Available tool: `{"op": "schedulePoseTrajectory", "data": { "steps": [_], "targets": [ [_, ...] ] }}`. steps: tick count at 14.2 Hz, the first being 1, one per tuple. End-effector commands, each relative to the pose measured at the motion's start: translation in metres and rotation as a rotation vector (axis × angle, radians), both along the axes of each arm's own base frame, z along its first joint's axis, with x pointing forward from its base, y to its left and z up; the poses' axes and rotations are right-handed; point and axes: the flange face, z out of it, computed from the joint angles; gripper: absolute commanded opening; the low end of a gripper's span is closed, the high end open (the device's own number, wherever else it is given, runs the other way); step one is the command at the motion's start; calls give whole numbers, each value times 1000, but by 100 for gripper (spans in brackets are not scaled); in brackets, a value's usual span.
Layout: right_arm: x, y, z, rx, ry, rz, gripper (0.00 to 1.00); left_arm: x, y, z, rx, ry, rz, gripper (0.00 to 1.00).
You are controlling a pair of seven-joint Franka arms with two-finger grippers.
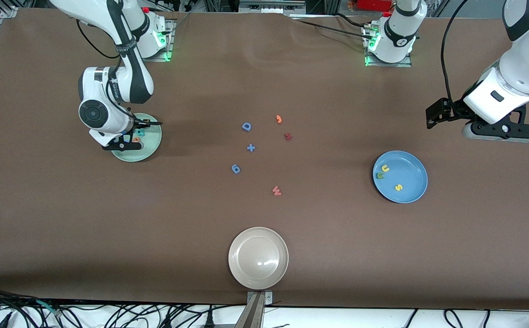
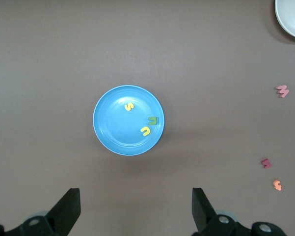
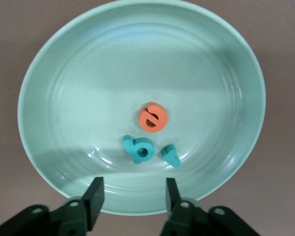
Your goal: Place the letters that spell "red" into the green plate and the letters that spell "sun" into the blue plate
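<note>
Release over the green plate (image 3: 49, 64) is our step: the right gripper (image 3: 132, 194) hangs low above it, jaws parted and empty, with the teal "d" (image 3: 138, 149), teal "r" (image 3: 171, 154) and orange "e" (image 3: 152, 117) lying inside. We should lift straight up (no sideways drag). The left gripper (image 2: 135, 209) waits wide open above the table beside the blue plate (image 2: 113, 132), which holds "s" (image 2: 129, 105), "u" (image 2: 146, 131) and "n" (image 2: 153, 120).

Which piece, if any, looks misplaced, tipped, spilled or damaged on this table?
Nothing stands out. The teal and orange letters lie inside the green plate under the open right gripper. The yellow and green letters lie in the blue plate. The spare pieces lie flat mid-table, and the beige plate sits level.
</note>
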Motion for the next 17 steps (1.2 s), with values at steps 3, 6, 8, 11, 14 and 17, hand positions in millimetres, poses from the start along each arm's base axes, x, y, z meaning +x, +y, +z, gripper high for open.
{"op": "schedulePoseTrajectory", "data": {
  "steps": [3, 6, 8, 11, 14, 17],
  "targets": [
    [13, 4, 37, 53, -22, 6, 99, 3, -1, 6, -2, 6, 4, 100],
    [44, 2, 97, 65, 38, -23, 99, 3, -1, 6, -2, 6, 4, 100],
    [63, 6, 148, 66, 80, -28, 99, 3, -2, 6, -2, 6, 3, 100],
    [81, 2, 219, 68, 98, -42, 99, 3, -2, 6, -2, 6, 3, 100],
    [91, 6, 287, 72, 60, -36, 99, 3, -3, 6, -2, 6, 1, 100],
    [93, -8, 330, 79, 21, -59, 99, 3, -3, 6, -2, 6, 1, 100]
  ]
}}
